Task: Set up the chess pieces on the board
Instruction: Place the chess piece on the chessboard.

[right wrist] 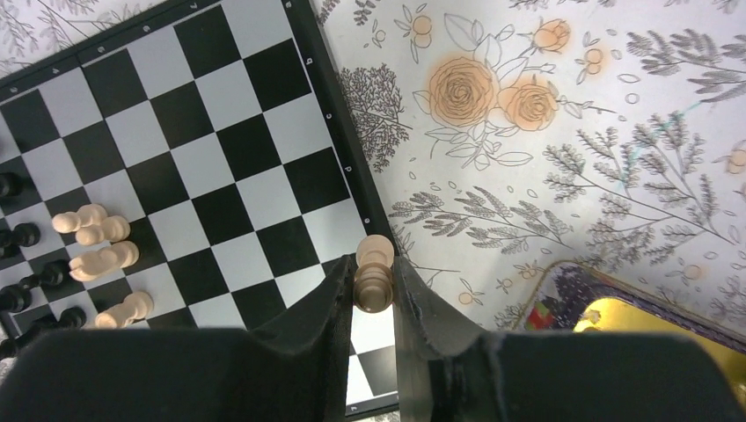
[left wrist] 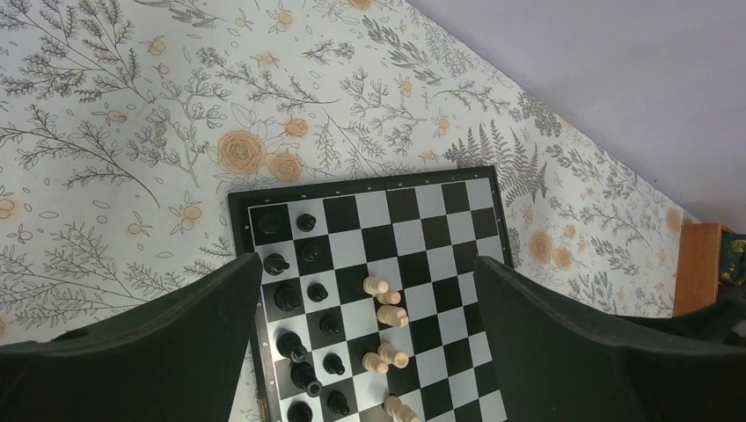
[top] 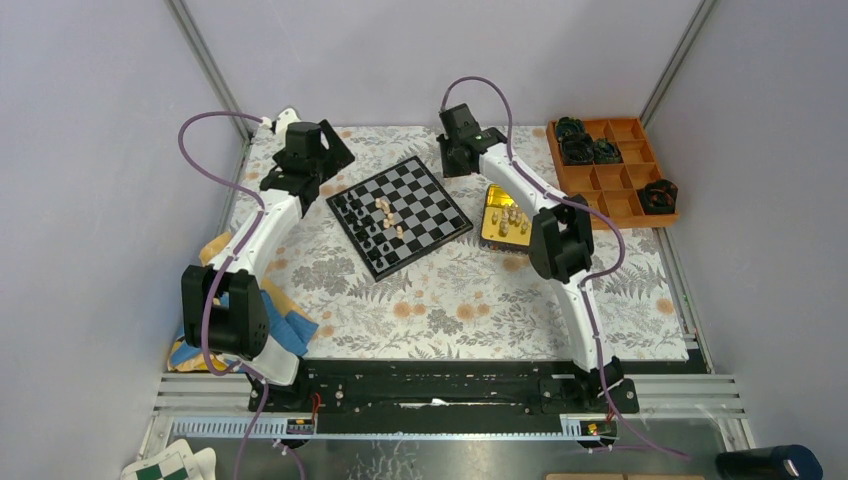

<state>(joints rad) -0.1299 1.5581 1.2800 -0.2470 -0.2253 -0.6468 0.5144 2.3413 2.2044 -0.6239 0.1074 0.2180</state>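
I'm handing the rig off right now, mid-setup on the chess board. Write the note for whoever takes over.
Left gripper: open, empty, above the board.
Right gripper: shut on a tan piece, over the board's edge nearest the gold tin.
Done: black pieces stand in two rows along one edge.
Left: place the held piece; several tan pieces lie mid-board, seemingly toppled; others wait in the tin.

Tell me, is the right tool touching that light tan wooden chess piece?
Touching. The right wrist view shows the right tool clamped on both sides of the light tan wooden chess piece, no gap.
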